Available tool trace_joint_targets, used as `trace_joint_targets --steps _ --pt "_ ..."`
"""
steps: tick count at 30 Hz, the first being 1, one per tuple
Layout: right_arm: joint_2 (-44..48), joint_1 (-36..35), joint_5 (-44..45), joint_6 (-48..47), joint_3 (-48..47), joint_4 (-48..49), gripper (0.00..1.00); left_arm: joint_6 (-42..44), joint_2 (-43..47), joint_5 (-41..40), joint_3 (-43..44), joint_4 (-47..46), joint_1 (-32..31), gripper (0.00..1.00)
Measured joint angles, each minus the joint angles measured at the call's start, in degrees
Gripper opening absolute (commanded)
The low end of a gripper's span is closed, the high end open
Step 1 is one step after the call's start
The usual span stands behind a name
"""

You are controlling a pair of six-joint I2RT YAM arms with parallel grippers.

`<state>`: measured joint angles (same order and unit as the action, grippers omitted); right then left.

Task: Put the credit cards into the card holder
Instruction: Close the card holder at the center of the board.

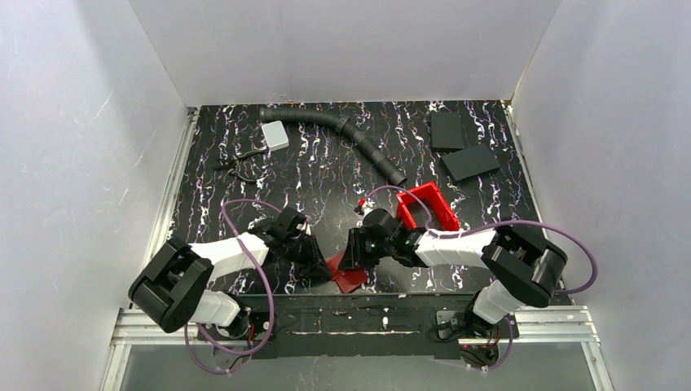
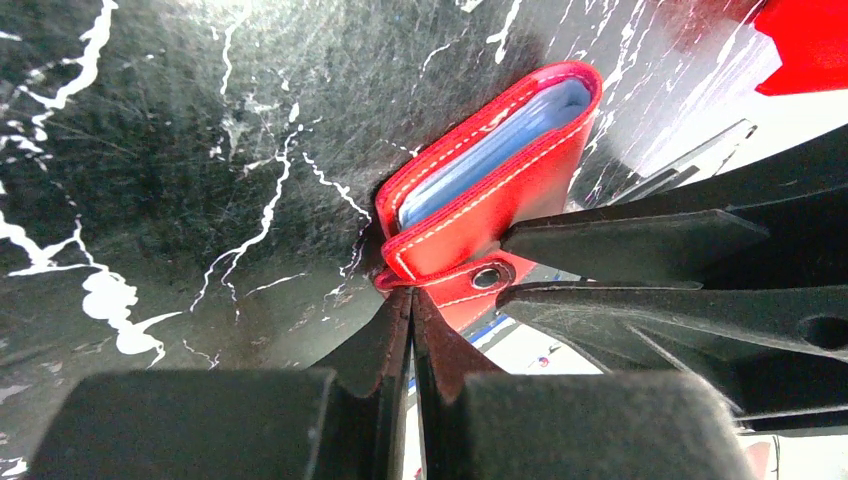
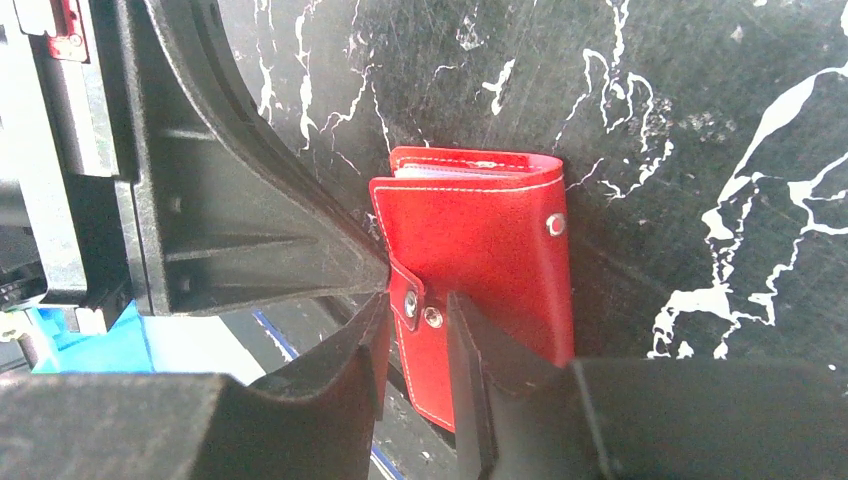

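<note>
- Red wallet (image 3: 490,240) sits by the near edge of the table (image 1: 326,179), between our two grippers. It is folded over, and we cannot tell whether it lies flat.
- Pale blue cards (image 2: 500,140) sit inside the fold, and we see their edges at its open end.
- We see the tab (image 3: 408,290) lying across the front face near one edge. Its snaps are well apart from the stud (image 3: 556,224) near the other edge.
- Our left gripper (image 2: 412,300) has its fingers pressed together with no gap. The tips touch the wallet's edge right beside the tab. We cannot tell whether any leather is pinched between them.
- Our right gripper (image 3: 418,312) stands partly parted, one finger on each side of the tab. It straddles the tab without clamping it, and we see a sliver of space at the fingers.
- The two grippers meet tip to tip at the wallet, coming in from opposite sides.
- Behind the right arm we see a red bin (image 1: 446,213).
- Farther back lie a black hose (image 1: 367,145), two black slabs (image 1: 470,161) and a small white box (image 1: 275,134), all well apart from the wallet.
</note>
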<state>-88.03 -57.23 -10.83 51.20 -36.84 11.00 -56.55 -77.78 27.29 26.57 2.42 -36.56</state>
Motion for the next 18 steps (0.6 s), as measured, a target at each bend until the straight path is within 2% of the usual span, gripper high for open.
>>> trace_joint_targets --steps 8,18 --pt "0.3 0.3 -1.2 -0.7 0.3 -0.9 0.18 0.3 -0.6 0.0 0.0 0.0 0.0 0.02" --pt "-0.2 0.3 -3.1 -1.5 0.3 -1.0 0.17 1.1 -1.2 0.1 0.7 0.8 0.0 0.02"
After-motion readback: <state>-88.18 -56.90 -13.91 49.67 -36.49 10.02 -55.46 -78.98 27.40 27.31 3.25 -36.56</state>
